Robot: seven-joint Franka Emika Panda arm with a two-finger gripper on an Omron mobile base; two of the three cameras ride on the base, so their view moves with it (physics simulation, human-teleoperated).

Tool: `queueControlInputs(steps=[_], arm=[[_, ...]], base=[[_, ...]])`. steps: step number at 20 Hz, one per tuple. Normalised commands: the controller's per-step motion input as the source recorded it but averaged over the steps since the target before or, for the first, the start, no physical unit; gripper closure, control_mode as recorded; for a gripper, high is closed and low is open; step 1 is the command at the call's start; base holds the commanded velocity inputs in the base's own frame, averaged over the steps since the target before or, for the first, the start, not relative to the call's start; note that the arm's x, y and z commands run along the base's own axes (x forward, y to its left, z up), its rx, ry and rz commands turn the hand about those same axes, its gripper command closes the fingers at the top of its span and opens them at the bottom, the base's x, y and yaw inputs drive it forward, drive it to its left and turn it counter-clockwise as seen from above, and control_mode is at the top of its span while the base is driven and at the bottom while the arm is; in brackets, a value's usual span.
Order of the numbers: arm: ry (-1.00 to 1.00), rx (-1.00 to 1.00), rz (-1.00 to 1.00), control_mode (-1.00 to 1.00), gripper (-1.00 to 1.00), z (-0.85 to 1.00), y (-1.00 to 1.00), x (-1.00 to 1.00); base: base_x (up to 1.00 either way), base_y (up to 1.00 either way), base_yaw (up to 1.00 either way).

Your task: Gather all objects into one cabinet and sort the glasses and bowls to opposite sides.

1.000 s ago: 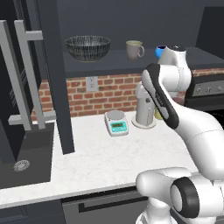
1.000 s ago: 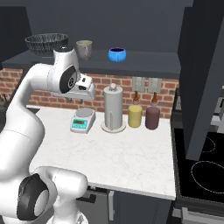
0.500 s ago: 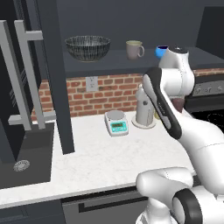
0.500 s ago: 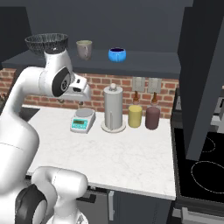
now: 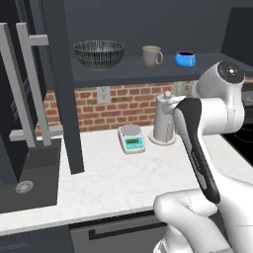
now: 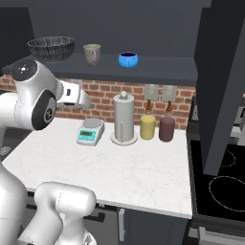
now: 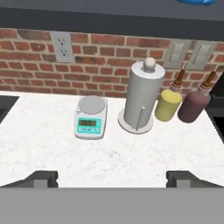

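Note:
On the dark shelf of the open cabinet (image 5: 148, 69) stand a wide dark striped bowl (image 5: 99, 53) at the left, a beige handled mug (image 5: 152, 55) in the middle and a small glossy blue vessel (image 5: 186, 59) to its right. The same shelf (image 6: 162, 68) carries the bowl (image 6: 50, 48), the mug (image 6: 92, 53) and the blue vessel (image 6: 128, 60). My gripper (image 7: 112, 178) is open and empty, below the shelf and back from it, facing the brick wall. My hand (image 6: 76, 95) hangs over the counter's left part.
On the white counter (image 7: 109, 153) stand a white digital scale (image 7: 91, 117), a grey paper-towel holder (image 7: 142, 98), a yellow canister (image 7: 168, 106) and a maroon canister (image 7: 194, 107). The cabinet door with silver bar handle (image 5: 29, 89) stands open at the left. A stovetop (image 6: 222, 186) lies to the right.
The jaws have opened wide. The hand has drawn back and down from the shelf. The bowl, mug and blue vessel have stayed in place.

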Motion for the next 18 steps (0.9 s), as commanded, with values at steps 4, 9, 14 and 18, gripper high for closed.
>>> queueControlInputs(steps=[4,9,14,18], arm=[[-0.05,-0.06,0.0,-1.0,-1.0,0.01,0.06,-0.11],[-0.01,-0.03,0.0,-1.0,-1.0,0.16,0.04,-0.05],[-0.13,0.0,0.0,-1.0,-1.0,0.64,0.05,-0.52],[-0.16,0.03,0.0,-1.0,-1.0,0.88,0.0,-0.53]], base=[[0.0,0.0,0.0],[0.0,0.0,0.0],[0.0,0.0,0.0],[0.0,0.0,0.0]])
